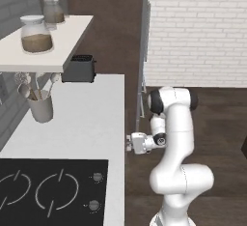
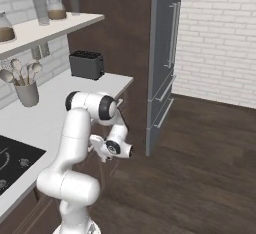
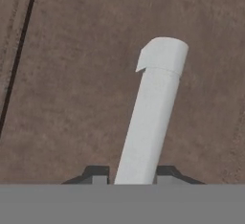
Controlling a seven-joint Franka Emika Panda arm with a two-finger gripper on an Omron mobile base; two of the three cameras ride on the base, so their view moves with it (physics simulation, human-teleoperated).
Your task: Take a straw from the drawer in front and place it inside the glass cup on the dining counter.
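Dark brown wood of the drawer (image 3: 72, 74) front fills the hand view, and the pincer (image 3: 131, 173) sits with a fingertip on either side of its pale bar handle (image 3: 150, 117), closed on it, just below the white table (image 1: 91, 119) edge.

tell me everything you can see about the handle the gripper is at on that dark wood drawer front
The handle is a plain pale grey bar, smooth and matte like painted metal, with a bent end that turns in toward the dark brown wood drawer front. In the hand view it runs slightly tilted from the bent end down to between the two dark fingertips of the gripper, which stand close on either side of it. Whether they actually press on it cannot be told.
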